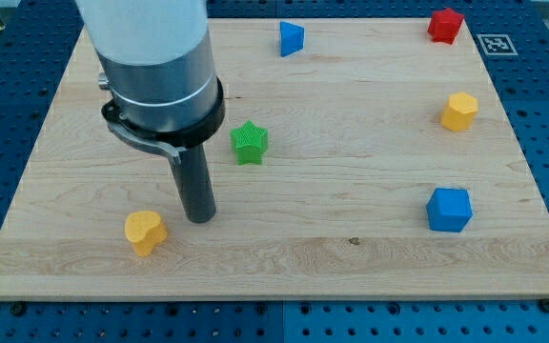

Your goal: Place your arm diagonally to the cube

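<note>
A blue cube point(448, 210) sits on the wooden board at the view's lower right. My tip point(200, 217) rests on the board at the view's lower left, far to the left of the cube and about level with it. A yellow heart-shaped block point(145, 232) lies just left of and slightly below my tip. A green star block point(250, 142) lies up and to the right of my tip.
A blue triangular block point(292, 38) is at the view's top centre. A red block point(444, 25) is at the top right. A yellow hexagonal block point(459, 111) is at the right. The board's edge point(274, 297) runs along the bottom.
</note>
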